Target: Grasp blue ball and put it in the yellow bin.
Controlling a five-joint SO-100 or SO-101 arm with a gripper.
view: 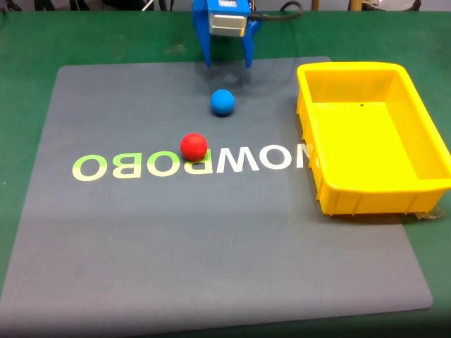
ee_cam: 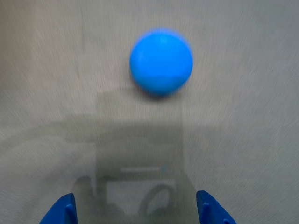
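Blue ball (ee_cam: 161, 61) is lying ahead; we are approaching, gripper (ee_cam: 135, 212) spread wide, needing to descend around it.

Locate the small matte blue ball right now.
In the fixed view, the small matte blue ball sits on the grey mat, just below the open blue gripper, up-right of the red ball.

A grey mat (view: 211, 239) with pale lettering (view: 141, 167) covers a green tabletop (view: 28, 42)
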